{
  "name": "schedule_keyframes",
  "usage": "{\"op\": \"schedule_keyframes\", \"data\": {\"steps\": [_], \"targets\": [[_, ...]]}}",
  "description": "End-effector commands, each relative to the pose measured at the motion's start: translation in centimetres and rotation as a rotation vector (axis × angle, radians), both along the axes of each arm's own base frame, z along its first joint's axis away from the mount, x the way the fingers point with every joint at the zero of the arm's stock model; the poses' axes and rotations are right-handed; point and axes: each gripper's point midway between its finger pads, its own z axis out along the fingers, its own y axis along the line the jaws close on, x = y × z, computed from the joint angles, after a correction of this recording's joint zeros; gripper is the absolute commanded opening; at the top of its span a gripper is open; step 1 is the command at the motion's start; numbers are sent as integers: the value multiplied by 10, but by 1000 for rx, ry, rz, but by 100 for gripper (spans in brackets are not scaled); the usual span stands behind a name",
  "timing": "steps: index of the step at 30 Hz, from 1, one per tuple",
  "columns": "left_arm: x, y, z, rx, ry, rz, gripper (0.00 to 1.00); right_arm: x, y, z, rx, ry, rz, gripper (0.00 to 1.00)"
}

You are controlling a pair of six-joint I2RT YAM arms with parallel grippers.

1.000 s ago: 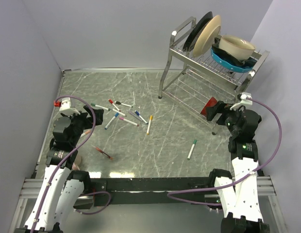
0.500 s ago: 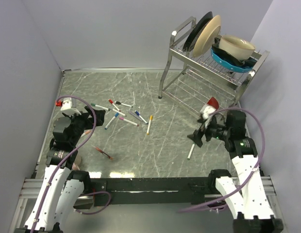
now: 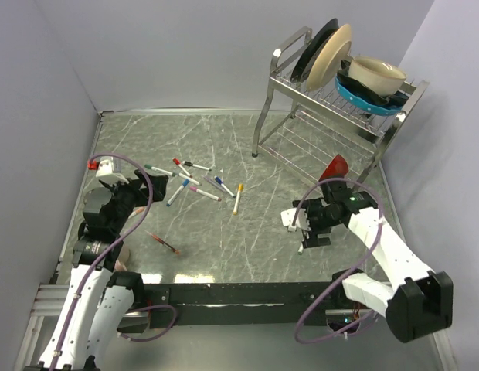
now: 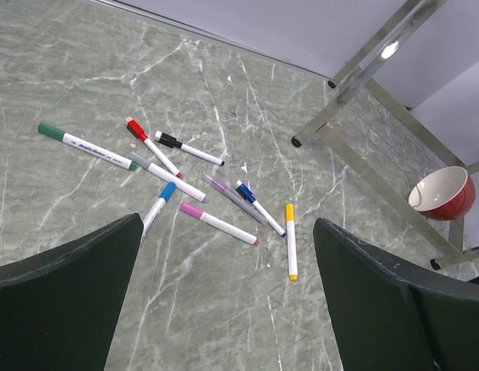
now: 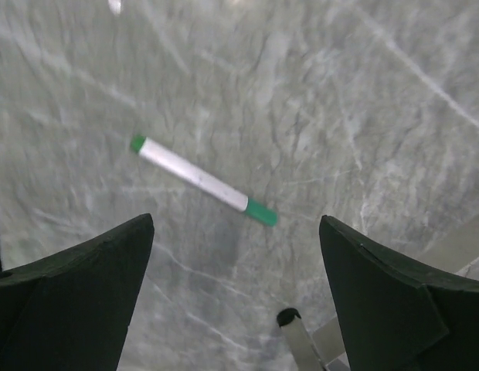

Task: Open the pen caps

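Top view: pen caps (image 3: pixel 185 183) sit on pens (image 3: pixel 208 195) scattered left of bench (image 3: pixel 247 255) centre. Left wrist: left gripper (image 4: pixel 228 228) fully open, empty, short of them. Right wrist: right gripper (image 5: pixel 236 224) wide open, empty, over 1 green-capped pen (image 5: pixel 195 176).

light: bright, even | shadows: soft, faint | glare: rack leg (image 4: pixel 388 49) | blur: right wrist view smeared

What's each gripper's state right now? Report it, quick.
Left gripper: open, holding nothing.
Right gripper: open, holding nothing.
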Motion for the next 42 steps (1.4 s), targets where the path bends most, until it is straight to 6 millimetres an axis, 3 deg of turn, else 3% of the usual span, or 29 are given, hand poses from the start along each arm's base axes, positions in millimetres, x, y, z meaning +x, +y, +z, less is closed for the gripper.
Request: {"op": "schedule_keyframes", "data": {"steps": [1, 12, 20, 26, 31, 32, 33, 37, 38, 40, 41, 42], "targets": [[-1, -2, 32, -4, -97, -19, 99, 3, -21, -24, -191, -46, 146, 93], [-1, -3, 33, -4, -98, -21, 99, 1, -10, -71, -339, 11, 252, 77], [-2, -4, 32, -7, -98, -30, 99, -9, -7, -90, -401, 68, 295, 61], [-2, -4, 32, -7, -98, -32, 100, -21, 7, -98, -378, 93, 304, 43], [-1, -6, 31, -7, -93, -41, 99, -22, 20, -103, -346, 68, 258, 18], [-1, -7, 31, -7, -92, -44, 99, -18, 25, -102, -330, 49, 238, 13], [-1, -8, 30, -8, -89, -50, 100, -15, 29, -100, -312, 49, 183, 0], [-1, -12, 30, -15, -84, -77, 99, 7, 57, -79, -180, 17, -8, 0], [-1, -14, 29, -20, -81, -86, 99, 24, 75, -60, -101, -24, -66, 0], [-1, -19, 30, -23, -84, -116, 99, 33, 88, -39, -11, -4, -198, 0], [-3, -25, 31, -30, -86, -158, 99, 43, 103, -14, 79, -7, -268, 0], [-3, -28, 29, -33, -80, -177, 99, 47, 109, -1, 126, -1, -303, 0]]}}
